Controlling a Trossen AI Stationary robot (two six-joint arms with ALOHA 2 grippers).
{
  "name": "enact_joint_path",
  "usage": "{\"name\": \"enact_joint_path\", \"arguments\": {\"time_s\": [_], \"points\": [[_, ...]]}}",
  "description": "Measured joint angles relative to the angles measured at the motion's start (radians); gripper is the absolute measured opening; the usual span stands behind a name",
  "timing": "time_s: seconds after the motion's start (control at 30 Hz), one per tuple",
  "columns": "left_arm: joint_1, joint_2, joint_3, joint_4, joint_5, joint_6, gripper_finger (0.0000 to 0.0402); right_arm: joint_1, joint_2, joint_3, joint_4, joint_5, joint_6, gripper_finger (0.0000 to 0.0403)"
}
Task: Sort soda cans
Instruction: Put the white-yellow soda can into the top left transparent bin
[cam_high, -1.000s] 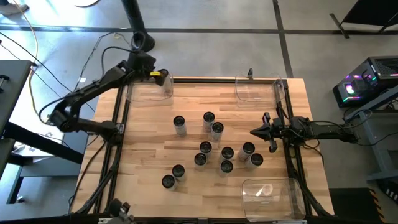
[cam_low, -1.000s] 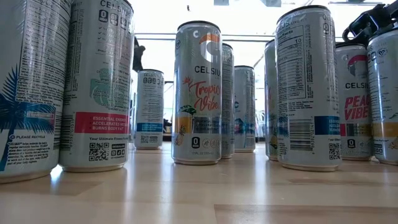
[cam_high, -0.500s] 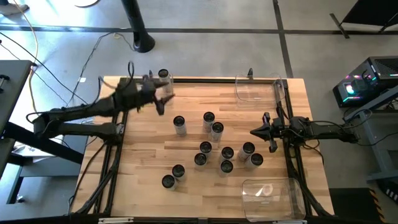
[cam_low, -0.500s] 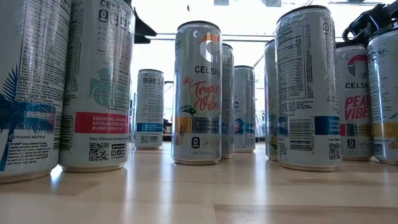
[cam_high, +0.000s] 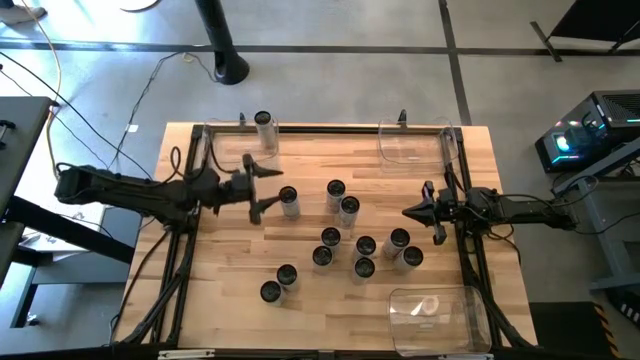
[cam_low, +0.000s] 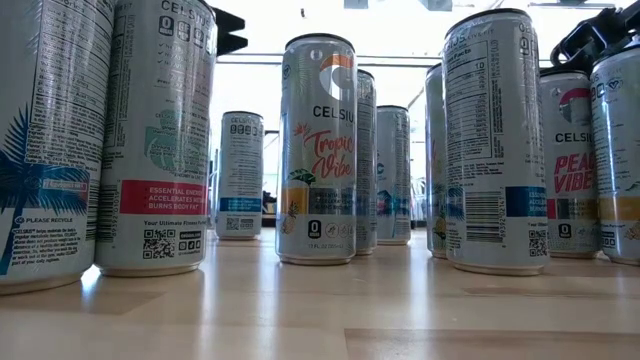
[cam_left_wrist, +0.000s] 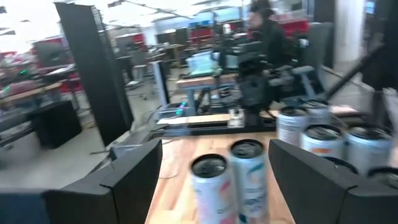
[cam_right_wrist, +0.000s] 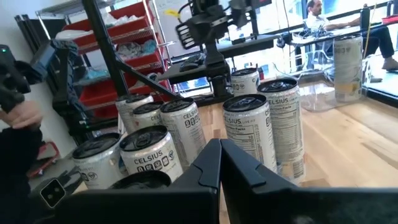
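Twelve soda cans (cam_high: 347, 240) upright on a wooden table (cam_high: 230, 270): slim, pale silver-white sides, dark round tops with silvery rims, printed with "CELSIUS", colourful flavour art, nutrition panels and QR codes in the low view. Eleven loose on the open tabletop: nearest can (cam_high: 289, 201) toward the left, a touching pair just beside it toward the centre, a tight cluster of six right of centre, two more near the front-left. One single can (cam_high: 264, 124) standing inside the clear bin (cam_high: 222, 148) at the table's far-left corner, against the bin's far wall.

Two more clear plastic bins: second bin (cam_high: 410, 142) at the far-right corner, third bin (cam_high: 435, 318) at the near-right corner; contents, if any, not discernible through the glare.

Left gripper (cam_high: 262, 188) raised over the table, stretched in from the left edge, fingers spread wide, holding nothing, just beside the nearest can without enclosing it. Right gripper (cam_high: 410, 212) parked at the right edge, fingers pressed together, empty, tips pointing at the cluster.
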Motion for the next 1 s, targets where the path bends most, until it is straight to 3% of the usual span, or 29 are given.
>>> {"name": "enact_joint_path", "arguments": {"time_s": [0.3,0.53,0.73,0.87,1.0], "points": [[-0.109,0.001,0.000,-0.019,-0.030,0.027,0.0287,0.000,0.000,0.000,0.030,0.006,-0.018,0.0000],[-0.188,0.001,0.000,-0.016,-0.086,0.059,0.0287,0.000,0.000,0.000,0.307,0.126,0.151,0.0000],[-0.231,0.002,0.000,0.004,-0.125,0.135,0.0287,0.030,0.062,0.000,0.605,0.036,-0.075,0.0000],[-0.277,0.025,0.016,-0.008,-0.202,0.208,0.0287,0.069,0.177,0.000,0.760,0.030,-0.184,0.0000],[-0.318,0.073,0.103,-0.088,-0.214,0.265,0.0287,0.104,0.330,0.033,0.840,-0.021,-0.286,0.0004]]}}
